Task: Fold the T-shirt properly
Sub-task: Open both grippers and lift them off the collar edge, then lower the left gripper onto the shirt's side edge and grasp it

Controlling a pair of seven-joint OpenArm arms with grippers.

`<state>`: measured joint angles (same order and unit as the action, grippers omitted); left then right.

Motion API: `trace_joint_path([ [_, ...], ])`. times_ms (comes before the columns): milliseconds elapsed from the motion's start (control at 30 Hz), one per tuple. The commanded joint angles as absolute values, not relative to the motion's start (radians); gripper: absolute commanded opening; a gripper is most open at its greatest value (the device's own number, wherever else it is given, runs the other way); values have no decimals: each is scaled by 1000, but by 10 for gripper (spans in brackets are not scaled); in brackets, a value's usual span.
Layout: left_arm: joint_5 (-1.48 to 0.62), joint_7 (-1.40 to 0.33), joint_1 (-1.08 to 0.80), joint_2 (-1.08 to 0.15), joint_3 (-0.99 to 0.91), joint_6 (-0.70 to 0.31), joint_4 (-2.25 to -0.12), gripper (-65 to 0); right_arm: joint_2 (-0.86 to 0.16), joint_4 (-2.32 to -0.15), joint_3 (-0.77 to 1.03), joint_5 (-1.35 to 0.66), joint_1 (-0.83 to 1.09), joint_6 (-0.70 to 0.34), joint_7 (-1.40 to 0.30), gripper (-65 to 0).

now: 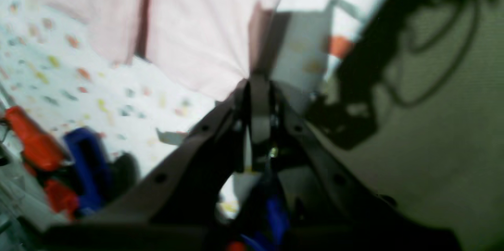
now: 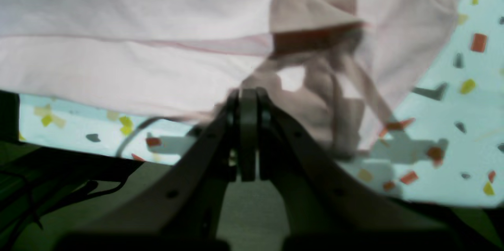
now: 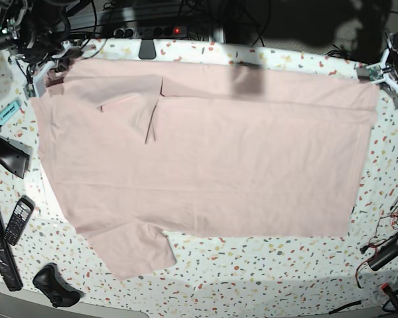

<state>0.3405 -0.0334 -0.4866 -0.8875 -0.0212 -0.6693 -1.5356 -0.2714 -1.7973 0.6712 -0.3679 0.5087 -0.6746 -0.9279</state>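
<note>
The pale pink T-shirt (image 3: 205, 152) lies spread over most of the speckled table, plain side up, with one sleeve folded inward near the top left and the other sticking out at the bottom left. My left gripper (image 3: 375, 74) sits at the shirt's top right corner. In the left wrist view this gripper (image 1: 258, 85) is shut, and the fabric (image 1: 197, 26) draws to a point between its tips. My right gripper (image 3: 50, 73) is at the top left corner. In the right wrist view it (image 2: 248, 95) is shut on the bunched shirt edge (image 2: 118, 58).
The table's (image 3: 265, 265) left edge holds a teal marker (image 3: 8, 111), a handset (image 3: 18, 220), a long black bar (image 3: 0, 245) and a black lump (image 3: 55, 285). A power strip (image 3: 146, 31) lies behind the shirt. Cables and tools (image 3: 391, 248) crowd the right edge.
</note>
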Motion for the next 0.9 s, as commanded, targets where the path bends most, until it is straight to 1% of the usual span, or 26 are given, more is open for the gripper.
trace_joint_path([
  [0,339,-39,-505,-923,-32,-674,-1547,-650,-299,-1816,694,-381,524,-684,-921,-650],
  [133,339,-38,-557,-951,-32,-673,-1547,-650,-322,-1818,753,-459,567,-685,-921,-650],
  [333,335,-50,-560,-951,-33,-673,-1547,-650,-322,-1818,802,-522,583,-685,-936,-650],
  [500,335,-62,-560,-951,-33,-673,-1547,-650,-323,-1856,825,-707,582,-698,-944,-650],
  [600,336,-111,-559,-952,-33,-673,-1551,-650,-332,-1896,825,-770,574,-698,-937,-650],
  [633,336,-134,-559,-952,-33,-673,-1556,-628,-335,-1901,825,-778,564,-698,-932,-650],
  [733,317,-189,-560,-966,-33,-674,-1586,-460,-344,-1901,825,-789,516,-698,-944,-650],
  [767,291,-208,-559,-976,-33,-678,-1599,-427,-344,-1901,825,-789,498,-698,-952,-650],
  [800,267,-222,-560,-988,-33,-682,-1616,-417,-344,-1901,825,-789,480,-698,-960,-650],
  [867,207,-262,-559,-1018,-33,-689,-1657,-418,-344,-1901,825,-789,446,-698,-970,-650],
])
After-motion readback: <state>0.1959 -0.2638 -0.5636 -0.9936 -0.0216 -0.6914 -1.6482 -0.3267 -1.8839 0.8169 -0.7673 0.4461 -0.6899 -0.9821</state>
